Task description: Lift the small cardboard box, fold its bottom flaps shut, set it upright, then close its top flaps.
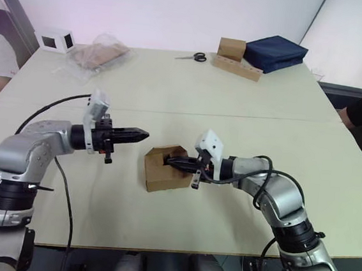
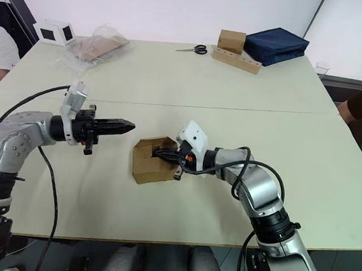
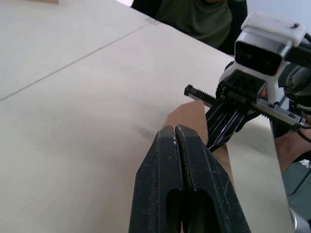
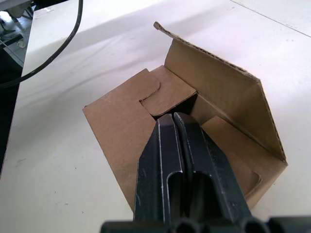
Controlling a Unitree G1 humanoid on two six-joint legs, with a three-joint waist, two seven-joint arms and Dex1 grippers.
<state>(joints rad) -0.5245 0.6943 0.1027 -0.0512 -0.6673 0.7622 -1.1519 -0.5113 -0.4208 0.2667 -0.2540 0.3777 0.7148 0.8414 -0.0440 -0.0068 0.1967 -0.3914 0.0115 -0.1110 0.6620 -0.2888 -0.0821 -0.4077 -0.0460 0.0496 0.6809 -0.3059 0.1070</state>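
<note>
On table, plain unprinted small cardboard box, no labels

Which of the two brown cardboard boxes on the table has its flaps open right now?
The small plain brown cardboard box between the grippers, where the right gripper pokes into its open end. The other brown box, on the far cardboard strip, looks shut.

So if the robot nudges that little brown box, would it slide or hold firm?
Probably slide: the small cardboard box looks empty and light on the smooth table. Its open flaps look thin and would likely bend under the right gripper poking inside, fingers shut. With flat sides, it shouldn't roll.
</note>
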